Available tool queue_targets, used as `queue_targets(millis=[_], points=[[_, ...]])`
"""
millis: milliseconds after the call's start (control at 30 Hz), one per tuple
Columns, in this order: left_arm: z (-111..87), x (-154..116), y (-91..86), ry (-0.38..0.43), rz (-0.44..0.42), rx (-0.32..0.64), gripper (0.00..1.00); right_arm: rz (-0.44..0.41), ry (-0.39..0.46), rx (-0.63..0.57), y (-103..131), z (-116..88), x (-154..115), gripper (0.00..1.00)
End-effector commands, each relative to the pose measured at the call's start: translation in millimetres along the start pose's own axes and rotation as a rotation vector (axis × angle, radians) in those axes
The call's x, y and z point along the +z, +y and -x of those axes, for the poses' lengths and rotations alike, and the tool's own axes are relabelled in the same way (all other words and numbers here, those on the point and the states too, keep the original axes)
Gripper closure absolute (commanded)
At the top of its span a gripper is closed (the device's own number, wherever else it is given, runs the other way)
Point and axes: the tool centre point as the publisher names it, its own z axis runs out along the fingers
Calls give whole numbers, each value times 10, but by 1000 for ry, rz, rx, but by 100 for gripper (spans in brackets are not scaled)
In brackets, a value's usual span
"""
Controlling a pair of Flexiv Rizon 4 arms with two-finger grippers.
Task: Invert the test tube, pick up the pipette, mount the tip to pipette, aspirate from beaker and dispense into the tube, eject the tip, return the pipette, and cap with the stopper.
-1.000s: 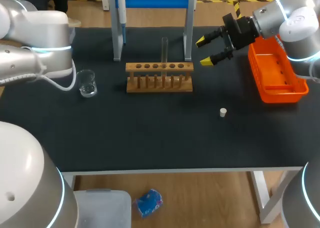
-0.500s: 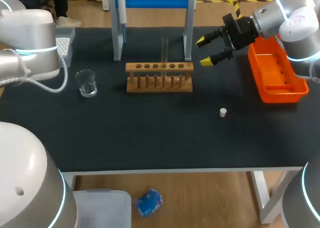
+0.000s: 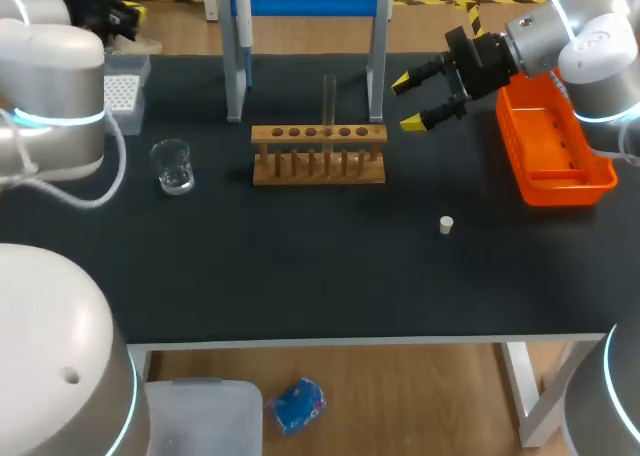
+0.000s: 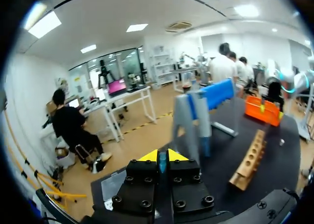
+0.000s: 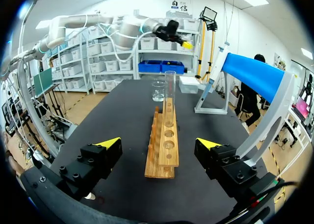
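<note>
Dark table [image 3: 300, 276] first: the right gripper [image 3: 418, 101] hangs just off the right end of the wooden rack [image 3: 318, 156], fingers spread wide. The left gripper [image 4: 162, 157] is raised over the far left corner, tips pinched together. The test tube [image 3: 328, 106] stands upright in the rack. The beaker [image 3: 174, 166] sits left of it, contents too faint to judge. The stopper [image 3: 446, 224] lies apart, nearer the front.
</note>
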Motion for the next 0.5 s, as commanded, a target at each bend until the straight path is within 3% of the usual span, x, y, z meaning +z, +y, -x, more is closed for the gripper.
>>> queue_targets(millis=[33, 500], points=[[-421, -770, -107, 325, 73, 175, 100, 0, 2, -1, -4, 6, -4, 0], [-421, -770, -107, 325, 73, 175, 100, 0, 2, -1, -4, 6, -4, 0]])
